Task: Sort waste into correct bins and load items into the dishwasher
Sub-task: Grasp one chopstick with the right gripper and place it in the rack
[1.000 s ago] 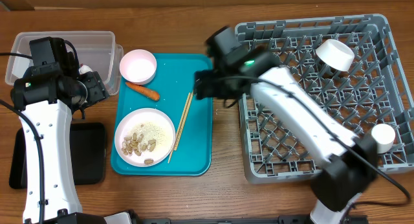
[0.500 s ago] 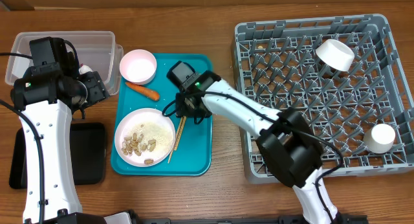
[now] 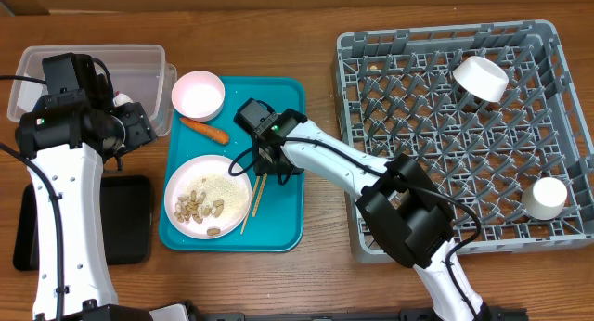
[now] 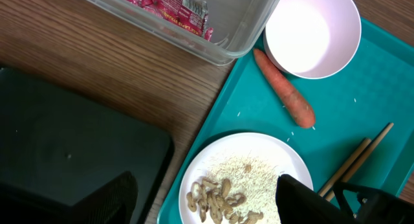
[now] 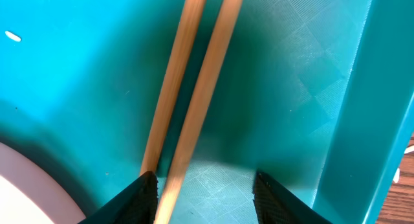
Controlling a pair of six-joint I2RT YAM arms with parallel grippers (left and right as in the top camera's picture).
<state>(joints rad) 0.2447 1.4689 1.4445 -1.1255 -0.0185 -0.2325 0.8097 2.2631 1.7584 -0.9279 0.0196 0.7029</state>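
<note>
My right gripper (image 3: 263, 171) is low over the teal tray (image 3: 283, 98), open, its jaws astride one of the wooden chopsticks (image 3: 272, 143). In the right wrist view only the right chopstick runs down between the fingers (image 5: 272, 198). My left gripper (image 3: 139, 128) is open and empty, held high by the clear tub (image 3: 93, 50). The red wrapper (image 4: 168, 2) lies in the tub. A carrot (image 3: 204, 130) and a white bowl (image 3: 198, 95) sit on the teal tray. A white plate (image 3: 239, 175) holds nuts (image 3: 197, 208) and rice (image 3: 223, 186).
The grey dish rack (image 3: 418, 210) fills the right side, with a white bowl (image 3: 480, 78) at its back and a white cup (image 3: 546, 196) at its right edge. The black tray (image 3: 130, 219) lies at the front left, under my left arm.
My right arm has swung left from the rack's edge to the teal tray and come down over the chopsticks. The left arm has not moved.
</note>
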